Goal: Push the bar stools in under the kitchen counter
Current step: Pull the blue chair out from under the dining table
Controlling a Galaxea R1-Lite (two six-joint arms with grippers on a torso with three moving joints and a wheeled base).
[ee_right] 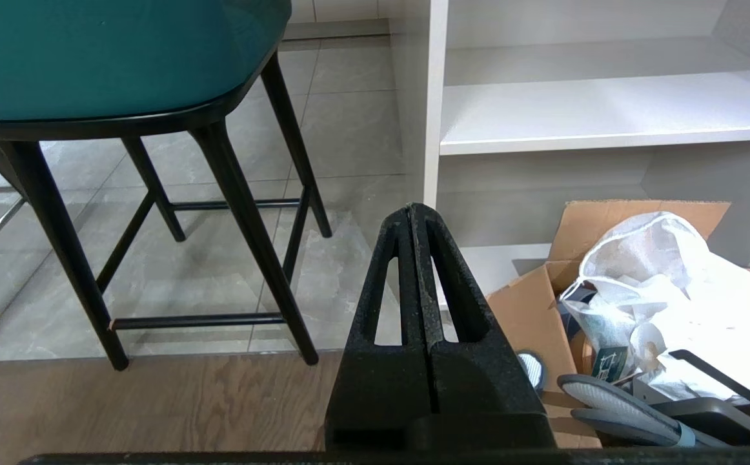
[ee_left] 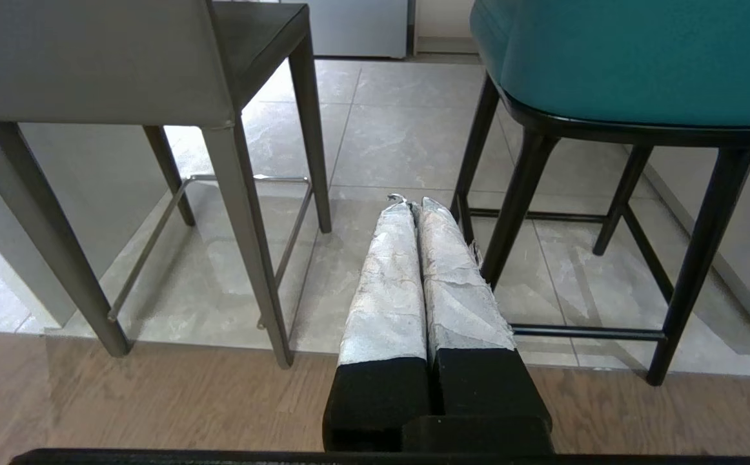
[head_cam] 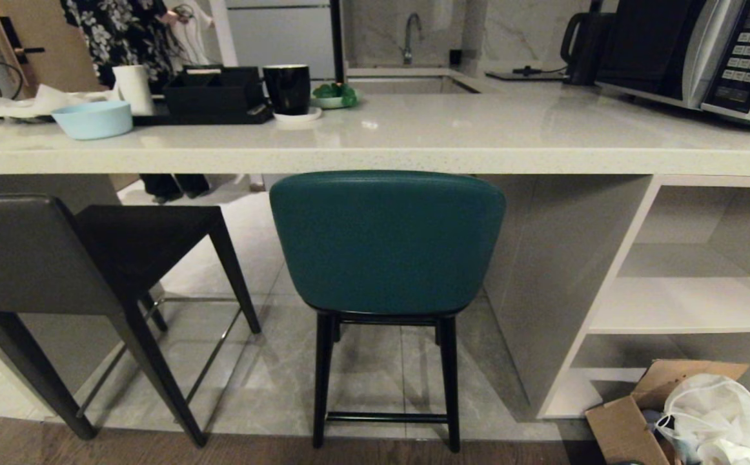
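Two stools, teal stool [head_cam: 386,242] and grey stool [head_cam: 33,255], stand before the counter [head_cam: 375,152], backrests outside its edge. Left gripper [ee_left: 412,205] and right gripper [ee_right: 412,210] hang low, fingers pressed together, empty. No writing is legible.

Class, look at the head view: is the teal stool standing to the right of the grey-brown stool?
Yes. The teal stool stands at centre, with the grey-brown stool on its left.

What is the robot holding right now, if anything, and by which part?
Nothing is held. The left end effector and the right end effector are both shut on nothing, short of the teal stool.
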